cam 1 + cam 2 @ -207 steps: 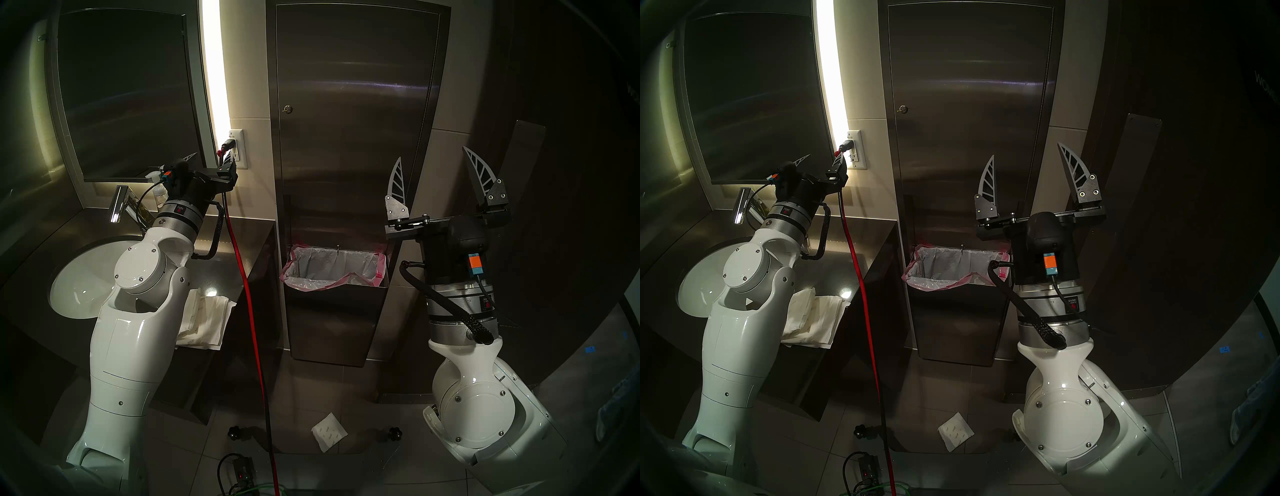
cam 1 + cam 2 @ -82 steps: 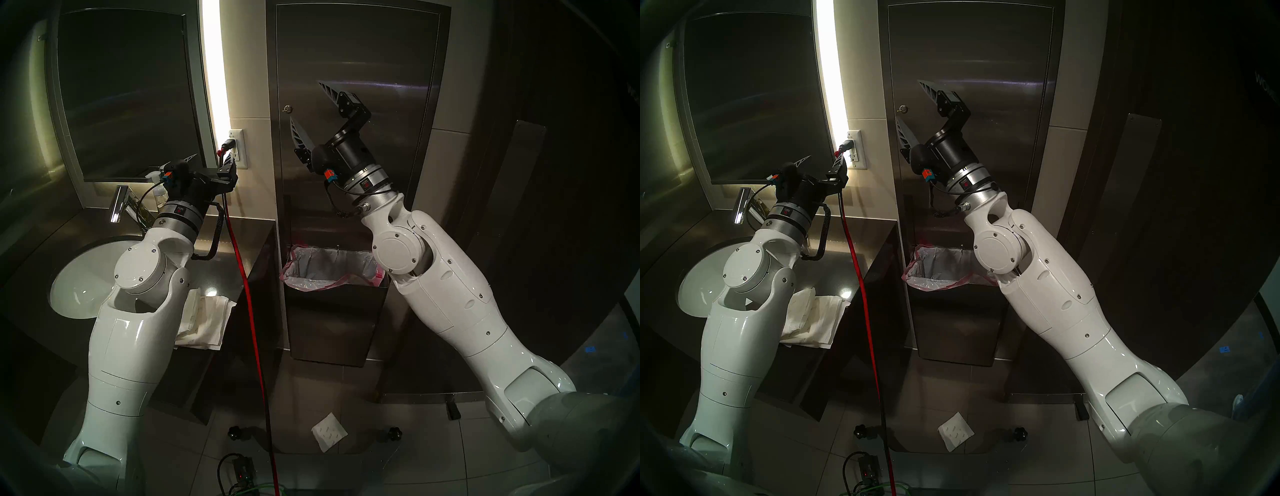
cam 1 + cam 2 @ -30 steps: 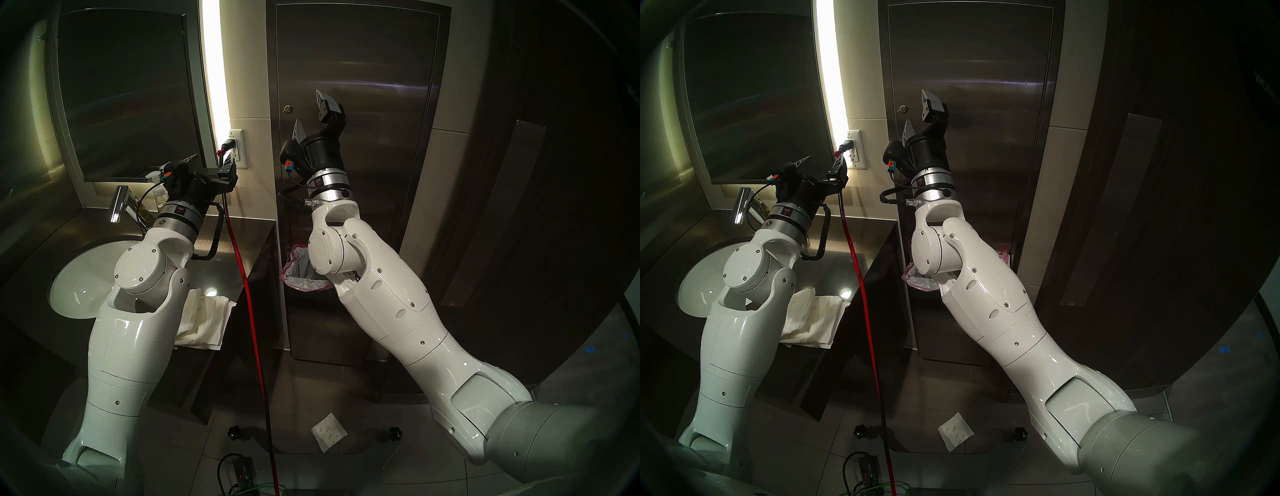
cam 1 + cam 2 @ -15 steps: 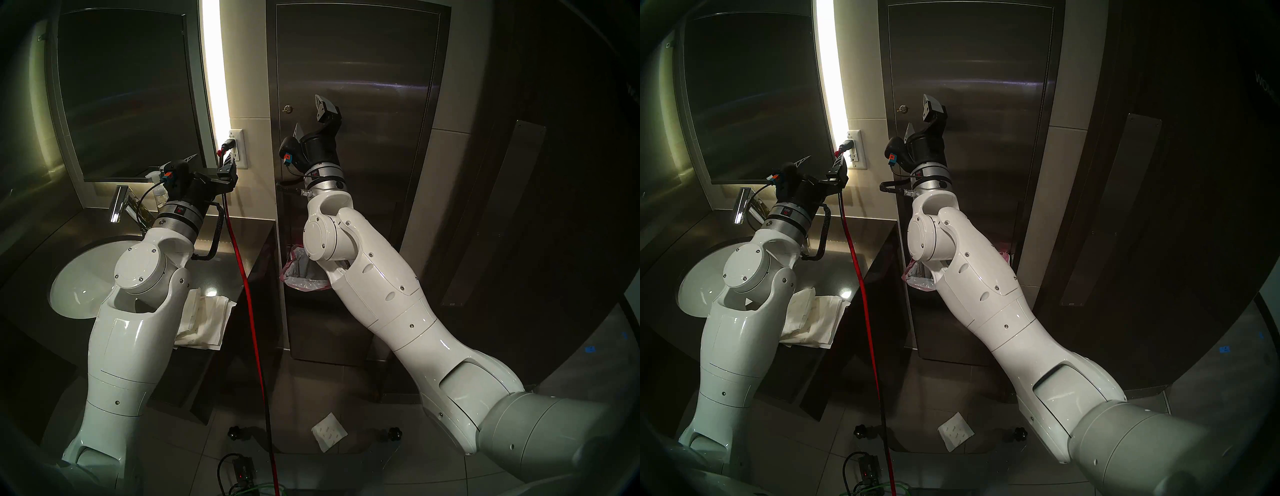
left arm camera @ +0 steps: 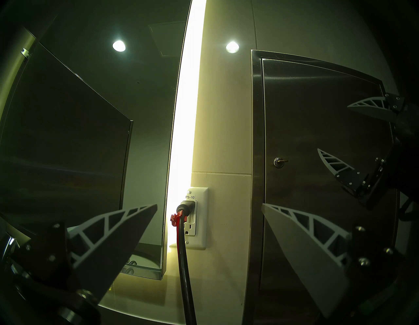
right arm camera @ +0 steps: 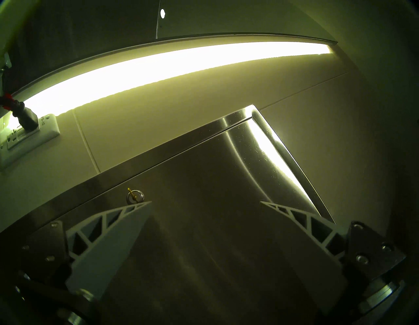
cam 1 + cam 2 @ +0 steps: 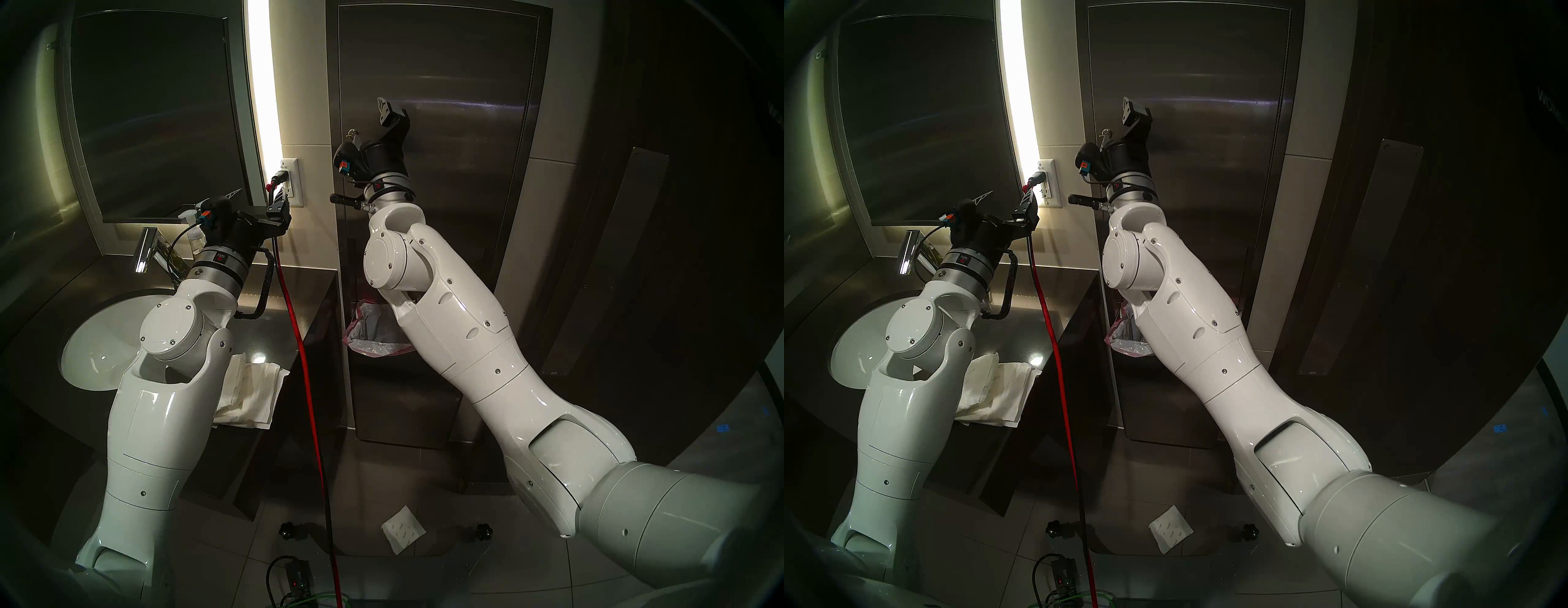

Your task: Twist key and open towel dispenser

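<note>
Right gripper (image 6: 205, 202) raised toward the key (image 6: 131, 194), fingers spread, apparently not touching; left fingers (image 5: 127, 229) spread.

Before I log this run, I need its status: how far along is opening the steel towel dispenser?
Done: nothing on the lock; the tall brushed-steel towel dispenser looks shut, with the small brass key in its round lock. In hand: the right gripper, open, is close to the key, not around it. Left: grip, twist, swing the door. The open left gripper faces the wall outlet.
</note>
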You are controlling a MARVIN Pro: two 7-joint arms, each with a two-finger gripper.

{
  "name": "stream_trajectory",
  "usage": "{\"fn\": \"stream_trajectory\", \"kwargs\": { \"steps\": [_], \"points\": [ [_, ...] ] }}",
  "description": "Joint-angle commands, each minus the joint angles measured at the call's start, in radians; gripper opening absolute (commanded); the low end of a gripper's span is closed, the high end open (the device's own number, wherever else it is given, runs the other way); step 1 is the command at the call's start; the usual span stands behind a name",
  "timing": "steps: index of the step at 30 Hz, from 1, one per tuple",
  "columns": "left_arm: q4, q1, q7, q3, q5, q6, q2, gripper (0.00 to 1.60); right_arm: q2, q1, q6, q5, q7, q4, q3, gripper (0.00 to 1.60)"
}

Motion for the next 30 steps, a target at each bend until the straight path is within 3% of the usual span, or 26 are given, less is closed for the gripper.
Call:
{"fn": "stream_trajectory", "kwargs": {
  "steps": [1,30],
  "points": [
    [-0.008,-0.012,0.002,-0.002,0.003,-0.010,-0.002,1.60,-0.004,0.025,0.013,0.007,0.038,-0.007,0.007,1.60],
    [-0.008,-0.012,0.004,-0.001,0.001,-0.010,0.001,1.60,-0.020,0.086,-0.070,0.039,0.065,0.129,0.007,1.60]
  ]
}}
